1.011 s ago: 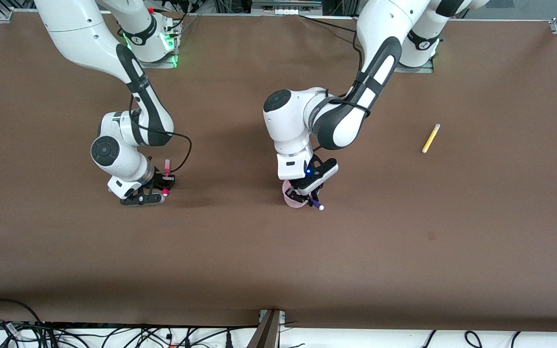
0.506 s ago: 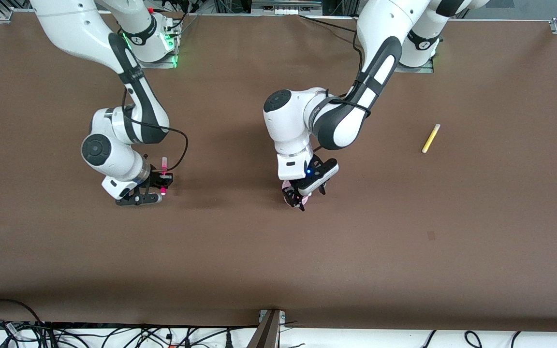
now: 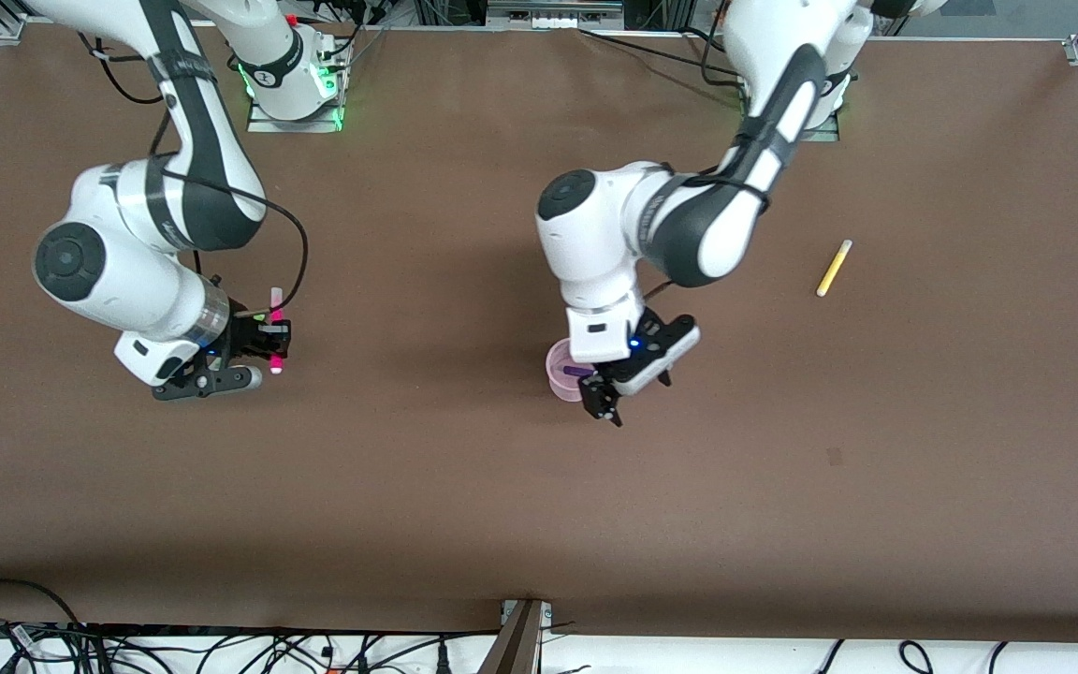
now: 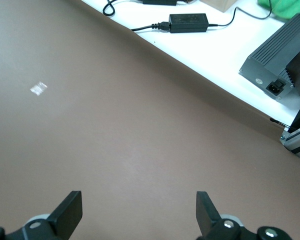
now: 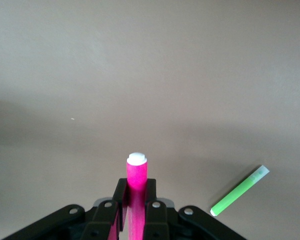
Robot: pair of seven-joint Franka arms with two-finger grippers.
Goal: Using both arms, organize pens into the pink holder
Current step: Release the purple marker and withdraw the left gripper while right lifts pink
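The pink holder [image 3: 560,373] stands at mid table with the dark purple pen [image 3: 579,372] lying in it. My left gripper [image 3: 637,401] hangs open and empty just beside the holder, toward the left arm's end; its wrist view shows spread fingertips [image 4: 72,212] over bare table. My right gripper [image 3: 268,340] is up over the table toward the right arm's end, shut on the magenta pen [image 3: 274,323], which also shows in the right wrist view [image 5: 137,172] between the gripper's [image 5: 136,200] jaws. The light green pen [image 5: 239,191] lies on the table below it. The yellow pen [image 3: 834,267] lies toward the left arm's end.
The brown table's edge nearest the front camera has cables [image 3: 221,646] along it. The left wrist view shows a power adapter [image 4: 188,22] and a black box [image 4: 285,60] past the table's edge. A small pale mark [image 3: 835,456] is on the mat.
The left gripper let the purple pen go into the holder, opened, rose and shifted toward the left arm's end. The right arm lifted the magenta pen and swung toward the right arm's end.
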